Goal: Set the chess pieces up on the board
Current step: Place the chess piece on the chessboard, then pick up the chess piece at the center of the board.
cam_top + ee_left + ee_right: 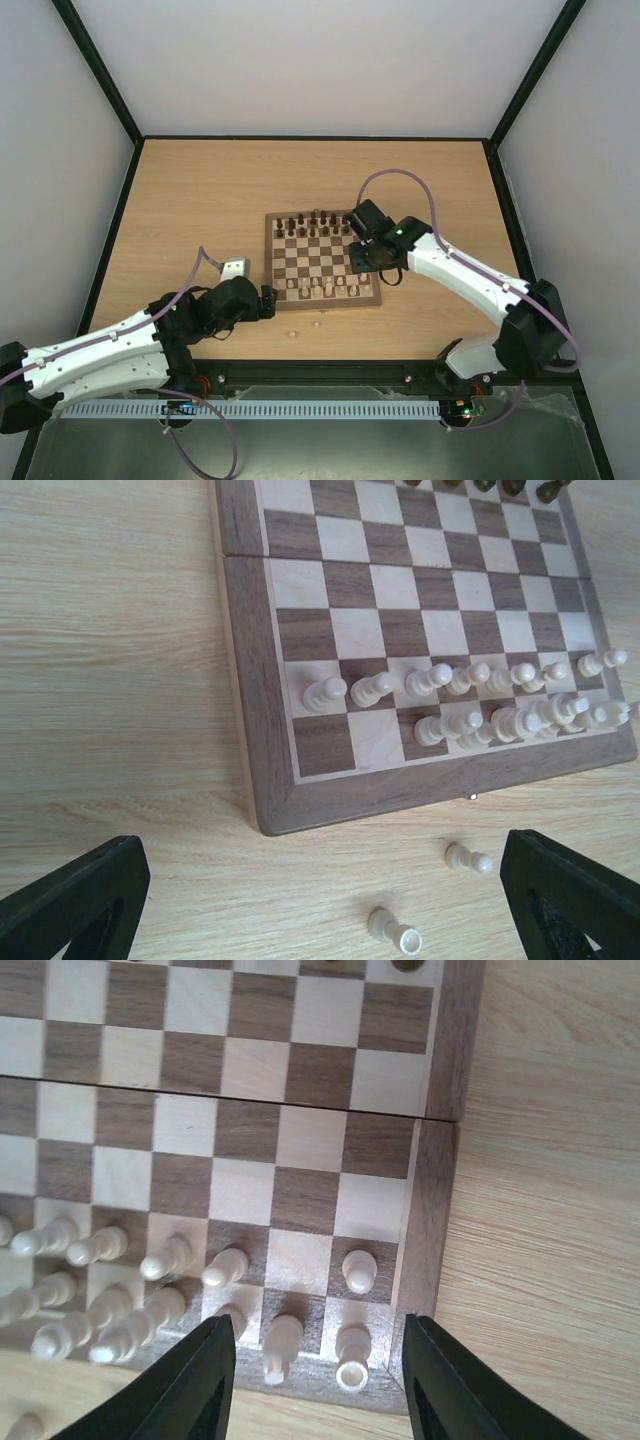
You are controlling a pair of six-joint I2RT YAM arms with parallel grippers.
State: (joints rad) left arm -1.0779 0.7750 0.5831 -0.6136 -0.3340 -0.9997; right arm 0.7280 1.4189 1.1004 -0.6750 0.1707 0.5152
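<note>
The board (322, 262) lies mid-table. Dark pieces (315, 222) line its far rows and cream pieces (320, 288) its near rows. Two cream pieces stand upright on the table in front of the board: a pawn (468, 858) and a hollow-topped one (393, 931). My left gripper (320, 920) is open and empty, low over the table by the board's near-left corner, with the loose pieces between its fingers (80, 900). My right gripper (320, 1380) is open and empty above the board's near-right corner, straddling a rook (352, 1352) and a knight (280, 1345).
The light-wood tabletop (200, 200) is framed by a black rail and pale walls. In the left wrist view the near row's two leftmost squares (350, 740) hold no piece. A pawn (358, 1268) stands just beyond the rook.
</note>
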